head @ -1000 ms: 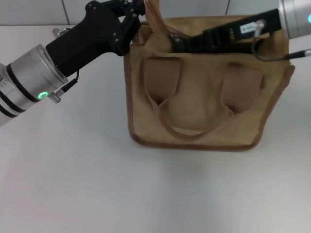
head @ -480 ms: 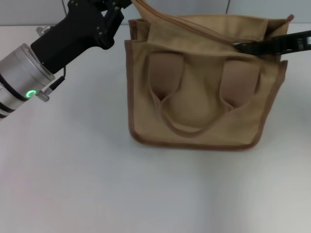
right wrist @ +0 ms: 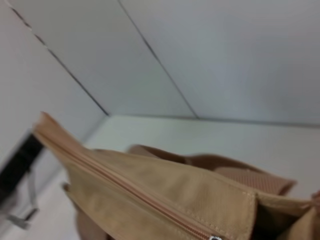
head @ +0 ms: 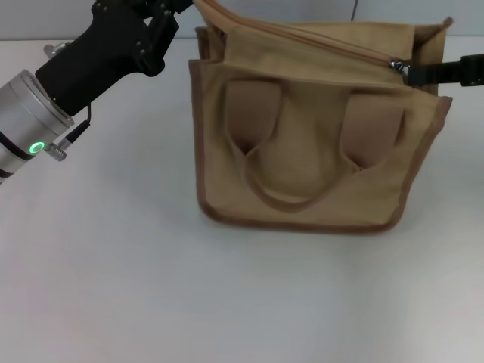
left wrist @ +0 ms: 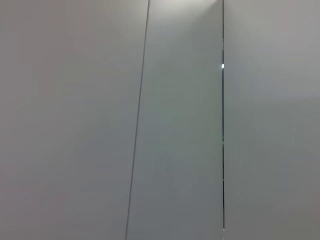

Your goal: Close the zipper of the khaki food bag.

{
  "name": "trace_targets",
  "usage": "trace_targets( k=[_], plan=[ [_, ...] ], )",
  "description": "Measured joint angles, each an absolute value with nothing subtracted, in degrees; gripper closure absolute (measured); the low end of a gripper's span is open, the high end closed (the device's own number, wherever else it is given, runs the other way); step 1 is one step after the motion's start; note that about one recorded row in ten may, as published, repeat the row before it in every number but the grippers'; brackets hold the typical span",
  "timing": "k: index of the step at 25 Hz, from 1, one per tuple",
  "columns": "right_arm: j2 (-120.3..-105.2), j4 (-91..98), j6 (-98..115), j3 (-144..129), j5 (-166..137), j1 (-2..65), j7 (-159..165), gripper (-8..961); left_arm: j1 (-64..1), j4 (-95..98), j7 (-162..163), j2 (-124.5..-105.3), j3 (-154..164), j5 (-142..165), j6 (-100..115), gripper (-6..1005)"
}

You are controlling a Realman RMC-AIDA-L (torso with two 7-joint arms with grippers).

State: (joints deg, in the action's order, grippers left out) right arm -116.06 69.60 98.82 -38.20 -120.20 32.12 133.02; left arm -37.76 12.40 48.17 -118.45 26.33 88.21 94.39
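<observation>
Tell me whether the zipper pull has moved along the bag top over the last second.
Yes. The zipper pull has travelled toward the robot's right, from above the left handle patch to the khaki food bag's right corner, drawn by the right gripper.

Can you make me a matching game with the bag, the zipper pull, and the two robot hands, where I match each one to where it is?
Things:
1. khaki food bag
2. zipper pull tab
3. left gripper
4. right gripper

Places:
A. at the bag's top left corner, by the start of the zipper
B. standing on the white table, handles drooping down its front
C. at the bag's top right, right next to the silver pull
D. near the right end of the zipper track

Pairs: 1-B, 2-D, 3-A, 4-C
</observation>
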Motion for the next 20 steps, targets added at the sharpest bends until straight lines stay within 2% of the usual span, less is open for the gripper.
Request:
trace_targets(
  k=[3, 6, 7, 13, 16, 18, 20],
  plan=[
    [-115.72, 67.5, 99.98, -36.73, -116.63, 31.52, 129.69, 934, -37.51, 12.42, 48.32, -118.44, 26.3, 88.07, 94.38, 920],
    [-114.48, 61.2, 103.87, -33.98, -106.55, 29.62, 121.15, 930, -36.69, 12.42, 48.34, -118.44, 26.3, 88.07, 94.39, 919],
    [-114.48, 61.2, 103.87, -33.98, -106.55, 29.62, 121.15, 903, -36.69, 12.42, 48.34, -118.44, 26.3, 88.07, 94.39, 918],
    [-111.55, 45.95, 117.24, -32.35, -95.05, 26.42, 101.81, 740, -36.01, 12.39, 48.35, -118.54, 26.4, 88.12, 94.59, 916],
    [-110.75, 38.05, 121.78, -32.92, -98.87, 25.31, 88.11, 594, -36.02, 12.36, 48.84, -118.55, 26.81, 88.34, 94.49, 914],
    [-110.78, 36.65, 122.22, -33.03, -100.4, 24.94, 84.44, 497, -36.03, 12.38, 49.03, -118.55, 26.85, 88.46, 94.47, 913],
    [-112.37, 33.1, 122.17, -33.07, -107.66, 23.69, 71.25, 271, -36.08, 12.57, 49.79, -118.46, 26.96, 88.76, 94.44, 912]
  ],
)
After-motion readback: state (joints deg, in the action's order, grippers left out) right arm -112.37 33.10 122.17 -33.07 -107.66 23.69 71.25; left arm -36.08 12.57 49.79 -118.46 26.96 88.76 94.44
